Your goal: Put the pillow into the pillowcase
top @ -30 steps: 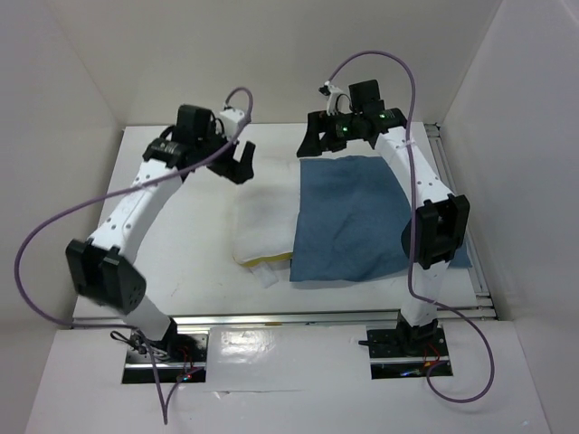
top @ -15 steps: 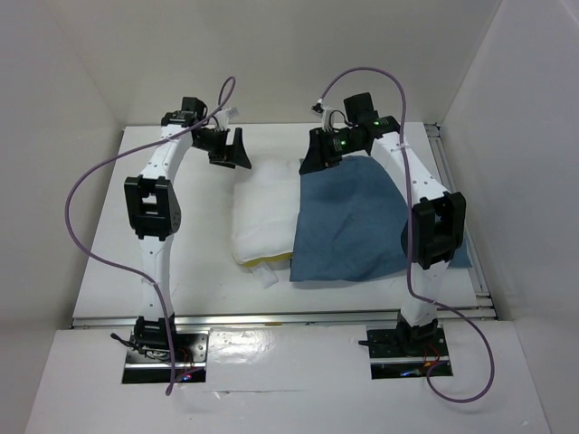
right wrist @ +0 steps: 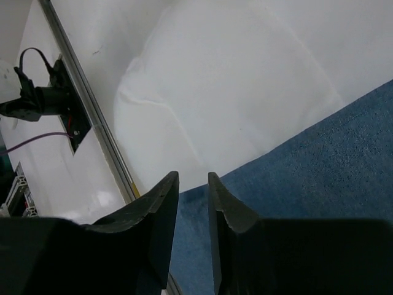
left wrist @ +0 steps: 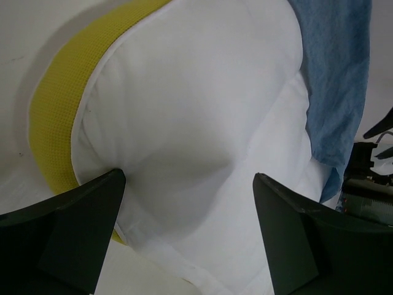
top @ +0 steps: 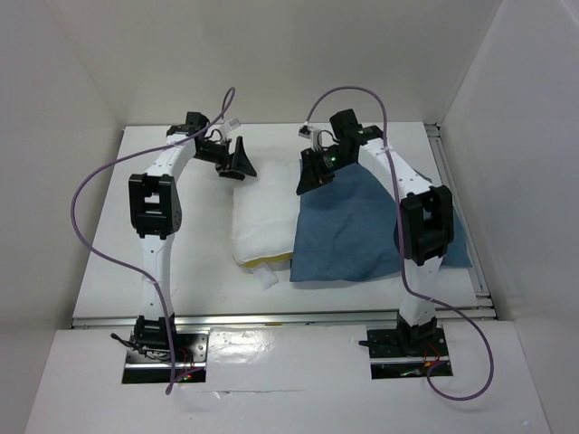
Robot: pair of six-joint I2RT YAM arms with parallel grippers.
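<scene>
Starting out, by the look of things: nothing bagged yet. Seeing the pillow [top: 262,212] wholly outside the pillowcase [top: 348,231], flat near the middle of the table [top: 199,244], yellow strip [top: 262,260] along its 6 o'clock edge. Finding the pillowcase spread at the pillow's 3 o'clock, overlapping that edge, with no open mouth visible. Hovering over the pillow's 12 o'clock end: left end effector [top: 240,165], spread wide, grasping nothing. Poised at the pillowcase's 11 o'clock corner: right end effector [top: 310,176], jaws drawn close with only a slit between; cannot tell whether cloth is pinched. Left to do, judging from this: get hold of the opening, lift and spread it, seize the pillow, feed it in, pull the cloth over its full length.
</scene>
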